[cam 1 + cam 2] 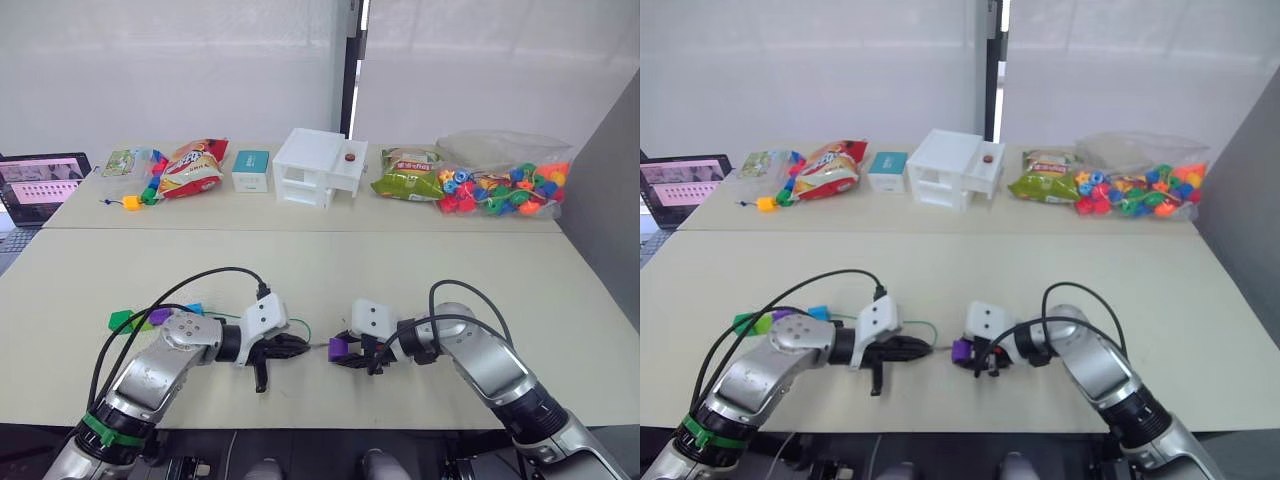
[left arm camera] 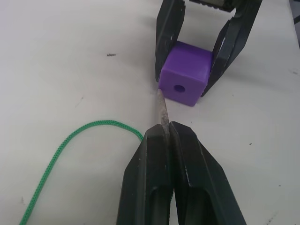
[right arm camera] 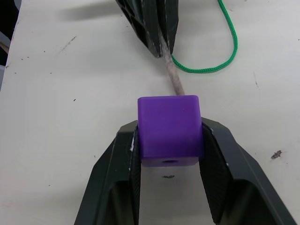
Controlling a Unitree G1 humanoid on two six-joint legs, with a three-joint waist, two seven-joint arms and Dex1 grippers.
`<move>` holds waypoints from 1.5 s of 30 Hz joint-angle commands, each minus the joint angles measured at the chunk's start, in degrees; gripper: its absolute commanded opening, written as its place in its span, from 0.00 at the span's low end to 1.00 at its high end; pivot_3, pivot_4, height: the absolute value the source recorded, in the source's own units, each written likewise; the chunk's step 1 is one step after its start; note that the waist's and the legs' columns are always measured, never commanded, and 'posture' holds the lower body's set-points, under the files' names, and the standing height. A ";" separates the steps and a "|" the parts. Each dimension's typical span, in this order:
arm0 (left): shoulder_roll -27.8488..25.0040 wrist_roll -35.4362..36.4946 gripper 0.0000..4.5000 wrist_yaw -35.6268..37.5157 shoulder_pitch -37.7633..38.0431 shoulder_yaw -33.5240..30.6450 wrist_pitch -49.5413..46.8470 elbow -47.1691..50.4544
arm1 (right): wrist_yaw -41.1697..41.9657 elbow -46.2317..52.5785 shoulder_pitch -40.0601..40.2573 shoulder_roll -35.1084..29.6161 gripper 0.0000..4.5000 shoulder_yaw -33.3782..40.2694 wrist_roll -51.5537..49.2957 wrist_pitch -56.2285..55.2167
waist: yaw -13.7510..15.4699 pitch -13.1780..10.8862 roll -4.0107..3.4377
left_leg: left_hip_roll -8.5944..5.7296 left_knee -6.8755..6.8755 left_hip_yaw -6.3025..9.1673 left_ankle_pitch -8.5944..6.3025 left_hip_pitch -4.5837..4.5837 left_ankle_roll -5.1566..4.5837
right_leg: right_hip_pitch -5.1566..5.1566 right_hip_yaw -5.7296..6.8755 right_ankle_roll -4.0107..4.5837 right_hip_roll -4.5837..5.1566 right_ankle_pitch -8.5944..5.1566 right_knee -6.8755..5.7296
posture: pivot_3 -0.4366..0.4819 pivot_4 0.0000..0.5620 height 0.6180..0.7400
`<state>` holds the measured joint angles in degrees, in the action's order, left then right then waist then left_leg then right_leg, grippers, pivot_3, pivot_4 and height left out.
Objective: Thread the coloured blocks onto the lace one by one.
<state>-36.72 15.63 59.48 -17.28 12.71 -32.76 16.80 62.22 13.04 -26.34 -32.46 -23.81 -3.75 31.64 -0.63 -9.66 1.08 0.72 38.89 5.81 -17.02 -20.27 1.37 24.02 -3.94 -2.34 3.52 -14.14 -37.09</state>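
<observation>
The purple block sits near the table's front edge, clamped on two opposite faces by my right gripper. I judge it light, rigid and smooth-sided, so a firm squeeze on flat faces suits it and leaves the holed faces clear.

The lace is a soft green cord that will buckle if pushed; only its pale tip is stiff. My left gripper is closed on that tip just behind its end, which I judge the correct hold.

In the left wrist view the tip meets the block's edge beside the visible hole, not in it. In the right wrist view the tip runs behind the block, contact hidden. The head views add the other blocks behind my left arm.
</observation>
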 commanded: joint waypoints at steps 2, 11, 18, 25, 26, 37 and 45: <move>1.29 4.02 0.00 2.05 -0.30 1.12 0.22 5.45 | -0.53 -1.46 0.74 -0.03 0.26 -1.48 0.52 0.08 | 0.00 0.00 0.00 | 0.00 0.00 0.00 0.00 0.00 0.00 | 0.00 0.00 0.00 0.00 0.00 0.00 | 0.48 0.27 1.00; 0.51 4.47 0.00 3.53 0.68 1.29 -0.59 5.56 | -0.47 -1.97 0.76 0.13 0.26 -1.43 0.47 -0.10 | -0.10 0.00 0.00 | 0.00 0.00 0.00 0.00 0.01 0.00 | -0.01 0.00 0.00 0.00 0.00 0.00 | 0.48 0.27 1.00; 1.41 4.41 0.00 3.15 0.86 0.87 0.92 4.22 | -0.18 -1.37 1.37 -0.47 0.26 -1.31 0.27 -0.13 | -0.23 0.01 0.00 | 0.01 -0.06 0.00 -0.01 0.00 -0.01 | 0.07 0.00 0.00 -0.02 0.00 -0.01 | 0.48 0.27 1.00; 3.59 1.66 0.00 3.11 -0.69 3.21 4.95 0.38 | 0.26 -0.79 1.43 -0.26 0.26 -1.53 -0.14 -0.14 | -0.01 0.01 0.00 | 0.01 -0.05 0.00 -0.01 0.00 -0.01 | 0.03 0.00 0.00 -0.01 0.00 0.01 | 0.48 0.27 1.00; 4.04 1.43 0.00 3.27 -1.48 3.70 5.33 -0.17 | 0.34 -0.59 1.42 -0.24 0.26 -1.59 -0.21 -0.01 | 0.08 0.01 0.00 | 0.00 -0.04 0.00 0.00 0.00 0.00 | 0.02 0.00 0.00 0.00 0.00 0.01 | 0.48 0.27 1.00; 7.82 -0.57 0.00 5.31 -5.69 6.75 7.29 -3.82 | 0.56 1.58 2.15 0.08 0.26 -1.28 -1.67 1.94 | 0.96 0.02 -0.02 | -0.03 0.06 0.00 0.00 0.01 0.01 | -0.11 0.00 -0.02 0.02 0.01 0.06 | 0.48 0.27 1.00; 6.74 -0.40 0.00 5.72 -4.42 4.98 6.27 -2.66 | -0.71 2.03 3.72 -0.41 0.26 -1.00 -0.93 1.68 | 1.27 0.03 -0.01 | -0.06 0.08 0.01 0.00 0.02 0.01 | -0.16 0.00 -0.08 0.04 0.04 0.12 | 0.48 0.27 1.00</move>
<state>-31.87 12.99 64.64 -20.89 16.31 -28.01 10.08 61.94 14.72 -23.96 -33.55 -21.93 -5.05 33.04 0.64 -9.63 1.07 0.67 38.96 5.82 -17.02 -20.25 1.37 23.86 -3.94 -2.41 3.56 -14.10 -36.98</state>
